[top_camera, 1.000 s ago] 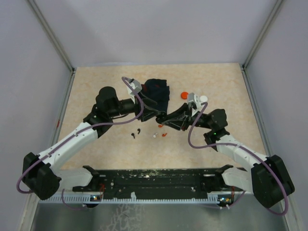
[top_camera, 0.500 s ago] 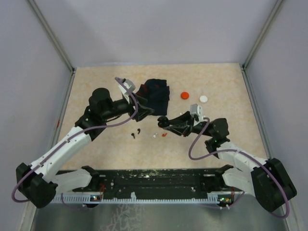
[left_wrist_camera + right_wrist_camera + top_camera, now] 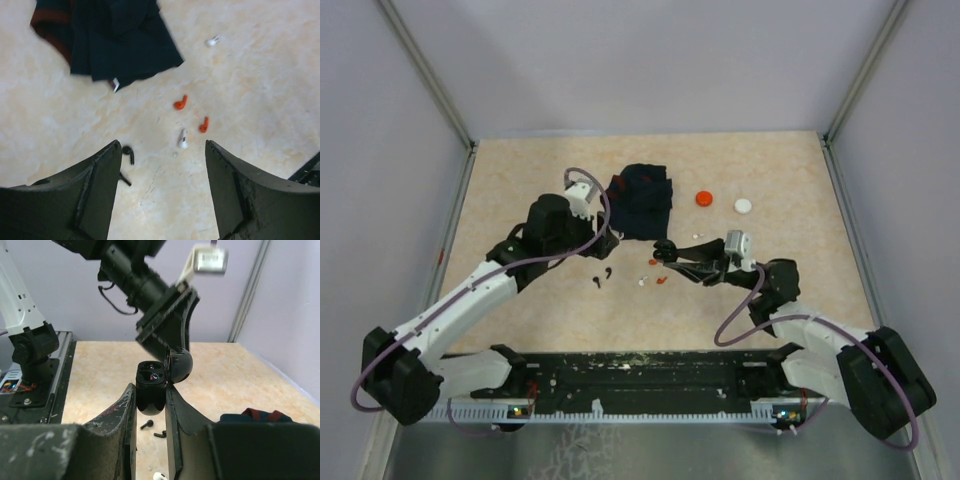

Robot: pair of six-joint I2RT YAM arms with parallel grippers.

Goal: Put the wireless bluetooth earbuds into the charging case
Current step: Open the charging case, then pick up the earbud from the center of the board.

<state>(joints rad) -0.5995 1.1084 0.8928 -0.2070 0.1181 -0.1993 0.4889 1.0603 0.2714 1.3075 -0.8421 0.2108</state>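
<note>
Since a second ago the left gripper (image 3: 163,150) has swung off the dark cloth (image 3: 120,40). It hangs spread wide over the earbuds (image 3: 183,139), loose on the table (image 3: 520,180) at the cloth's 6 o'clock. The right gripper (image 3: 150,399) clamps the open charging case (image 3: 151,376) at their 3 o'clock. No earbud seems inserted yet; all remain.

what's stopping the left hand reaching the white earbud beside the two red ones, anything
Probably nothing, so yes: the left hand is open above the table, and the white earbud lies uncovered just ahead of it. The red earbuds lie near but apart.
</note>
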